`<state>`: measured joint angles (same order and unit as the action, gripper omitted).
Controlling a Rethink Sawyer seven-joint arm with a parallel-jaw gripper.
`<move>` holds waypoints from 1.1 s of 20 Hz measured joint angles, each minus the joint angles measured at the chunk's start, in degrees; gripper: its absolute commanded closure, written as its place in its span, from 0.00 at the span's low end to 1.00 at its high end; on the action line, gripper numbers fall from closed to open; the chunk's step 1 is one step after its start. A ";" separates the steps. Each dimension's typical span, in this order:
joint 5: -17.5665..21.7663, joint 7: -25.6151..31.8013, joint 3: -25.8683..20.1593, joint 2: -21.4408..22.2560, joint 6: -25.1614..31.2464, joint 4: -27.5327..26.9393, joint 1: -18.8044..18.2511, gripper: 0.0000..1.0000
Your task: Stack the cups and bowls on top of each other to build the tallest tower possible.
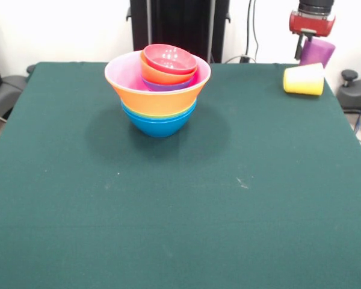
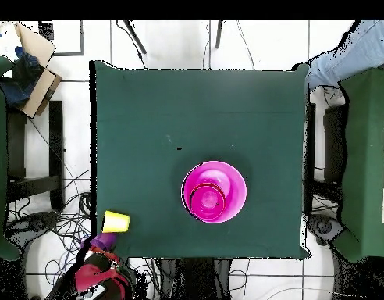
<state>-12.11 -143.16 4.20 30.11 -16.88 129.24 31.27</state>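
One tower (image 1: 158, 90) of nested bowls seen centre frame, two cups upper right — yellow cup (image 1: 304, 79) lying tipped, purple cup (image 1: 316, 52) grasped by the gripper (image 1: 311, 37).

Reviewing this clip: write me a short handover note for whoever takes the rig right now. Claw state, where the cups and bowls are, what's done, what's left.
Claw: at the table's far corner, gripping the purple cup.
Yellow cup: lying on its side on the table just beside the purple one.
Tower: bowls nested mid-table, blue at the base, wide orange and pink above, small orange and red ones on top.
Done: bowls stacked.
Left: both cups appear not yet on the tower; they likely go on top next.
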 measured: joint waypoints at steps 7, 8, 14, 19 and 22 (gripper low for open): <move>1.11 0.00 0.07 -0.01 0.01 -1.45 -1.16 1.00; 1.33 0.00 0.07 -0.01 0.01 -1.55 -1.43 1.00; 2.97 0.00 0.22 -0.04 0.01 -2.11 -3.07 1.00; 5.12 0.00 0.26 -0.05 0.02 -2.40 -4.37 1.00; 7.18 0.00 0.27 -0.05 0.02 -2.78 -6.17 1.00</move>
<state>-4.93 -143.16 4.48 30.06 -16.86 126.46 25.10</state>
